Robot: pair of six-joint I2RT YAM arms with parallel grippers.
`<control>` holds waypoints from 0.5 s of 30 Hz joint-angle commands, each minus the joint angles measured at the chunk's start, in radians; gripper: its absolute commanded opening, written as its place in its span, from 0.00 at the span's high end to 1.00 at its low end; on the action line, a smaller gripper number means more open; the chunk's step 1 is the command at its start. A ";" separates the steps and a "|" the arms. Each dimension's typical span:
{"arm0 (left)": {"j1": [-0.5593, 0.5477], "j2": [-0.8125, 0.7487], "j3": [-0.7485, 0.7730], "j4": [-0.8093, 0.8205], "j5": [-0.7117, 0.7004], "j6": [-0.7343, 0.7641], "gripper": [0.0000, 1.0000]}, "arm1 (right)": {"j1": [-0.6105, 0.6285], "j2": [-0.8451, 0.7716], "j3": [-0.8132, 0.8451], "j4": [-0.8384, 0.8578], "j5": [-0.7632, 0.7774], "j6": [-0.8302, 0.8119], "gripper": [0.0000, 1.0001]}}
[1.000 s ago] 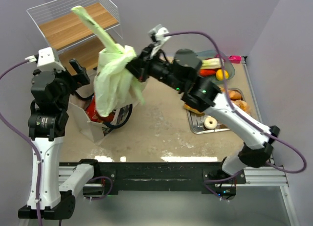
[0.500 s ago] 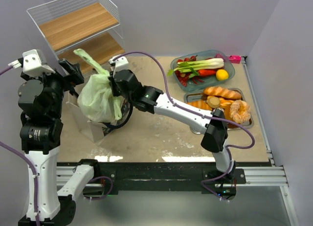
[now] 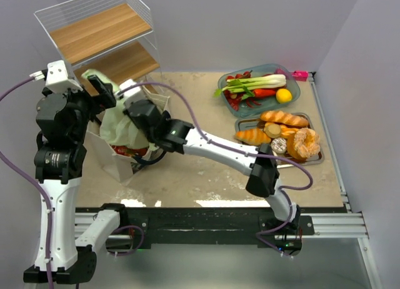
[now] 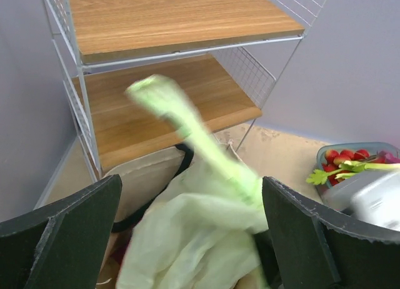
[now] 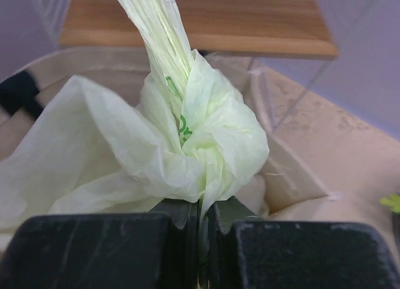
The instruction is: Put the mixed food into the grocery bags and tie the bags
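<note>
One knotted pale-green bag (image 5: 206, 139) tight between the right jaws

The rear left corner of the table (image 3: 206, 92) is crowded: the wire shelf rack (image 3: 100, 32) stands close behind the beige tote (image 3: 109, 164), whose mouth is filled by the pale-green bag (image 3: 115, 123). The bag's twisted tail (image 4: 187, 132) is flanked by the widely parted jaws of the left gripper (image 4: 190, 182). The middle is crossed diagonally by the right arm (image 3: 212, 146). Bare surface is seen behind and before it, bounded rightward by the vegetable tub (image 3: 296, 86) and bread tray (image 3: 242, 122).
</note>
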 commanded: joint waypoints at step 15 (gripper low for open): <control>0.005 -0.014 0.008 0.031 -0.020 0.034 0.00 | 0.072 0.166 -0.065 -0.114 -0.434 -0.035 1.00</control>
